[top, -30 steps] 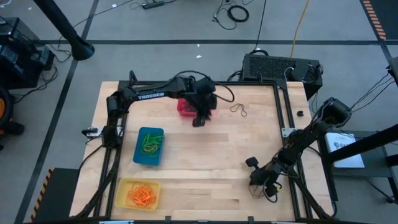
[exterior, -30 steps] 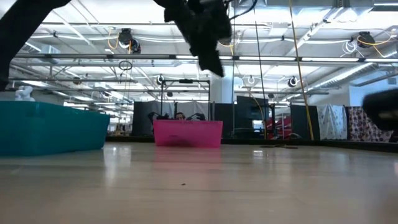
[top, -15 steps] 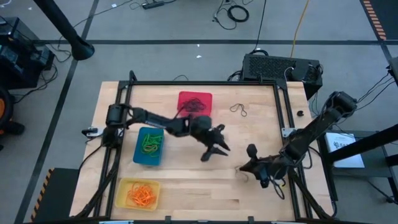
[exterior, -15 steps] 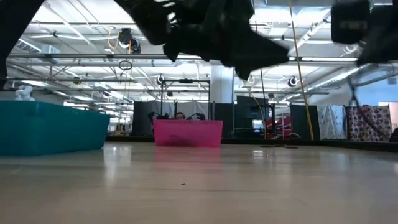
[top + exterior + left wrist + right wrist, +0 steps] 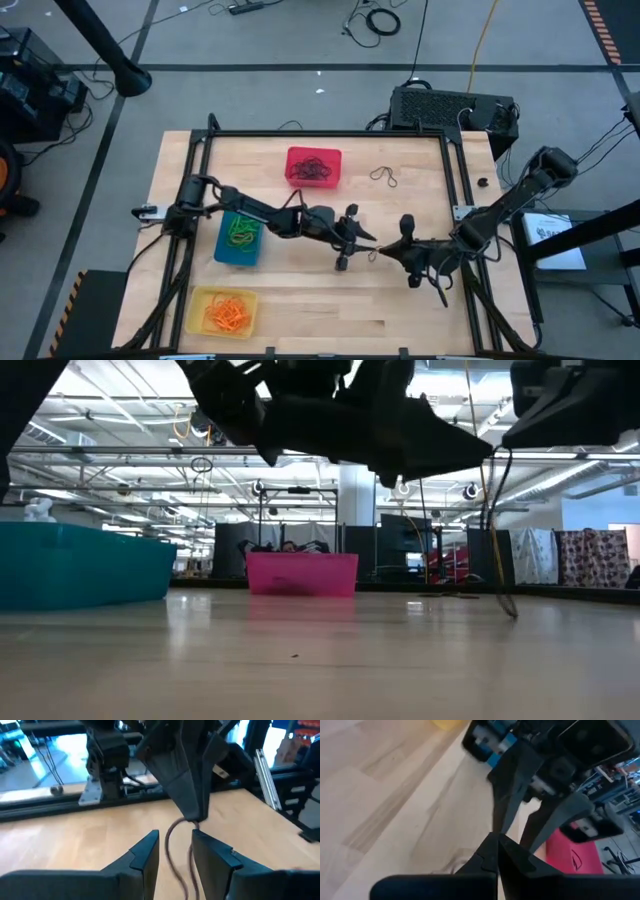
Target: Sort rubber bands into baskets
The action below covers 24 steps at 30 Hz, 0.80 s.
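Note:
My right gripper (image 5: 381, 250) is over the table's middle, shut on a dark brown rubber band (image 5: 169, 851). My left gripper (image 5: 357, 243) faces it. It is open, with a finger on either side of the hanging band (image 5: 503, 550); whether they touch it I cannot tell. The red basket (image 5: 314, 166) at the far side holds dark bands. The blue basket (image 5: 240, 236) at the left holds green bands. The yellow basket (image 5: 222, 311) at the near left holds orange bands. One more dark band (image 5: 384, 177) lies flat on the table at the far right. My right gripper pinches the top of the band's loop (image 5: 193, 823) between its shut fingertips, which point toward the table's left and slant down. The band hangs slack below them as a long narrow loop. Its lower end (image 5: 514, 614) is close to the tabletop; whether it rests there I cannot tell.
A black metal frame (image 5: 452, 190) runs around the wooden tabletop. A black box (image 5: 450, 108) stands beyond the far right corner. Bare wood lies between the baskets and the table's near right part (image 5: 340, 310).
My left gripper has gone from over the red basket toward the table's near side and right, to the middle. My right gripper has gone from the near right toward the left and up with the dark band, which now hangs from it between my left fingers.

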### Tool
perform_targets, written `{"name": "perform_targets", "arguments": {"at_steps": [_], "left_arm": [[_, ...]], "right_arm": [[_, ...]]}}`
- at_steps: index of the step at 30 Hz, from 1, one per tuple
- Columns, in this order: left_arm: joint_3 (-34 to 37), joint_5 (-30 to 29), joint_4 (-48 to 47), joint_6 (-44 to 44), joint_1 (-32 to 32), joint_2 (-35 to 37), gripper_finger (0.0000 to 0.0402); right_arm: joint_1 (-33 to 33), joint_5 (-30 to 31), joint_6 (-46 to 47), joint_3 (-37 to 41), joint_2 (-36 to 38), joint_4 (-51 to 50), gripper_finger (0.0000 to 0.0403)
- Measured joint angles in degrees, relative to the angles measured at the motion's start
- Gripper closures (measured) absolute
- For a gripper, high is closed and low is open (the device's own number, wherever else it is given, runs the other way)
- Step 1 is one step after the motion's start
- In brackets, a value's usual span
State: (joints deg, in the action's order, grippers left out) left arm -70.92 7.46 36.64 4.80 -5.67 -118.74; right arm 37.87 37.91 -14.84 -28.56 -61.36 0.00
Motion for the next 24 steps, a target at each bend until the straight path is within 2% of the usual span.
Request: {"name": "perform_targets", "arguments": {"at_steps": [6,16,19,24], "left_arm": [[-0.64,-0.23,1.88,0.22,-0.04,-2.61,0.0279],[-0.78,-0.17,1.43,0.20,0.25,-2.91,0.0286],[-0.80,-0.14,1.17,0.24,0.42,-2.91,0.0316],[-0.81,-0.04,0.02,0.38,0.68,-2.91,0.0389]], "right_arm": [[-1.77,-0.41,-0.96,0.00,0.04,1.69,0.0402],[-3.92,-0.50,-1.06,0.00,0.04,1.54,0.0402],[-4.49,-0.50,-1.06,0.00,0.04,1.54,0.0402],[-5.01,-0.50,-1.06,0.00,0.05,1.52,0.0402]]}}
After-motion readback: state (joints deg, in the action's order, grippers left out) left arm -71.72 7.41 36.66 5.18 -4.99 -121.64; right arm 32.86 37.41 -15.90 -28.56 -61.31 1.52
